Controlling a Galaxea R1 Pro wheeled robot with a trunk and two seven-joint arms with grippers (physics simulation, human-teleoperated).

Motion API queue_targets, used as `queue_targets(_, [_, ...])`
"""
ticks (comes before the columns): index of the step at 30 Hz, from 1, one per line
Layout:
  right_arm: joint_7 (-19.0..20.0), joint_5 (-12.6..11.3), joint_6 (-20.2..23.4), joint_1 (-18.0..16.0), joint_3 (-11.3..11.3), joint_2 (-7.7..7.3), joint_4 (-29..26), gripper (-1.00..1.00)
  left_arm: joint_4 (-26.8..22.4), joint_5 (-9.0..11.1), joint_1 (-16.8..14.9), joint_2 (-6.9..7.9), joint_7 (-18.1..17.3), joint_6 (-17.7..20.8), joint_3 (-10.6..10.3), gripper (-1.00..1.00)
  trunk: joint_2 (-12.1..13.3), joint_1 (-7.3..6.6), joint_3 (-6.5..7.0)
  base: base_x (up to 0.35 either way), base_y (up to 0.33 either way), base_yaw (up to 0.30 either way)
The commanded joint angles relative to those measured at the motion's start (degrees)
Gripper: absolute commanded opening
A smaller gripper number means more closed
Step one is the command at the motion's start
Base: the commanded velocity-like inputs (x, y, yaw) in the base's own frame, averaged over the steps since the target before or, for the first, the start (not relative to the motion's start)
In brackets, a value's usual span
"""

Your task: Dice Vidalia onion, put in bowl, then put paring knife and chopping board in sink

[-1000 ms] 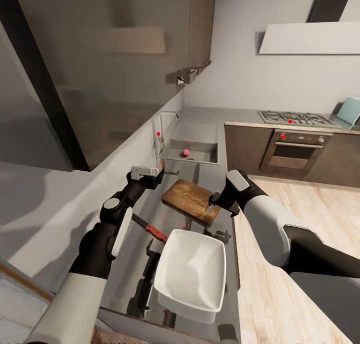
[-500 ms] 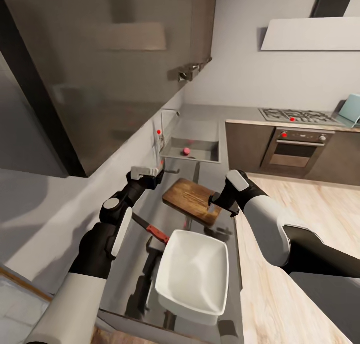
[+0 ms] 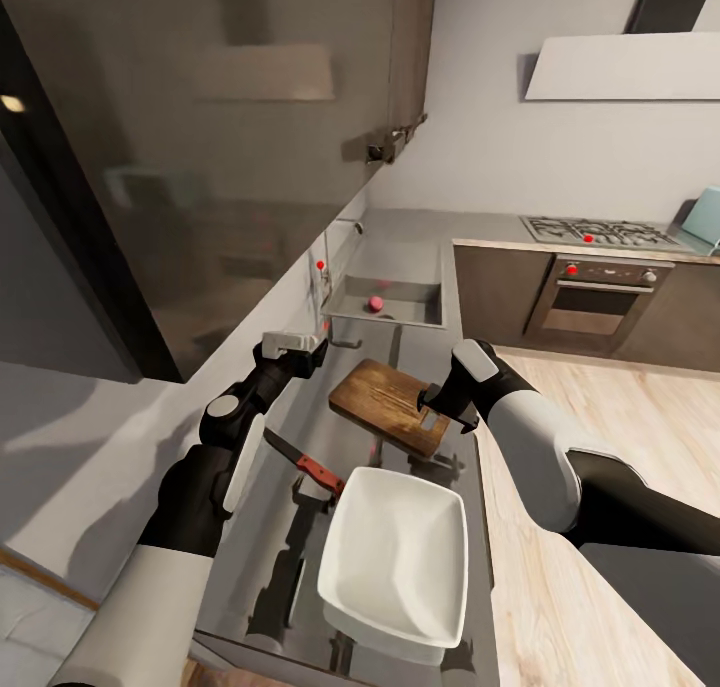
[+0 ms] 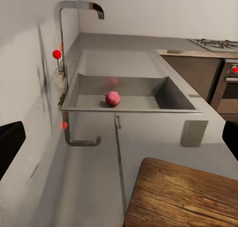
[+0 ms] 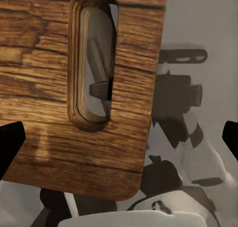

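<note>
Both arms reach forward, bent at the elbows, black upper segments running into white forearms. The left gripper point(image 3: 318, 350) is held level with its jaws spread wide. The right gripper point(image 3: 432, 404) points downward, its jaws likewise parted and gripping nothing.

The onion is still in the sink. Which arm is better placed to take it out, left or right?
Probably the left. The left gripper is open, on the sink side, and faces the onion. The right gripper hovers over the chopping board.
</note>
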Motion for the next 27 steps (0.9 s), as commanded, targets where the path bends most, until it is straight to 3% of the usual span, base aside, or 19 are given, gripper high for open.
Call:
queue_targets(1, [-0.58, -0.57, 0.07, -0.04, -0.03, 0.01, -0.1, 1.0, -0.08, -0.03, -0.04, -0.02, -0.23, 0.35, 0.06, 1.0, -0.12, 0.03, -0.14, 0.0, 0.0, 0.0])
queue_targets(12, [-0.64, -0.53, 0.07, -0.04, 0.11, 0.01, -0.1, 1.0, -0.08, -0.03, -0.04, -0.02, -0.23, 0.36, 0.06, 1.0, -0.12, 0.03, -0.99, 0.0, 0.0, 0.0])
queue_targets(19, [-5.14, -0.53, -0.01, -0.04, 0.06, -0.08, -0.12, 1.0, -0.08, -0.03, -0.04, -0.02, -0.23, 0.38, 0.06, 1.0, -0.12, 0.03, -1.52, 0.0, 0.0, 0.0])
queue_targets(27, [-5.92, -0.57, -0.02, -0.04, 0.06, -0.63, -1.99, 1.0, -0.08, -0.03, -0.04, -0.02, -0.23, 0.44, 0.06, 1.0, -0.12, 0.03, -1.57, 0.0, 0.0, 0.0])
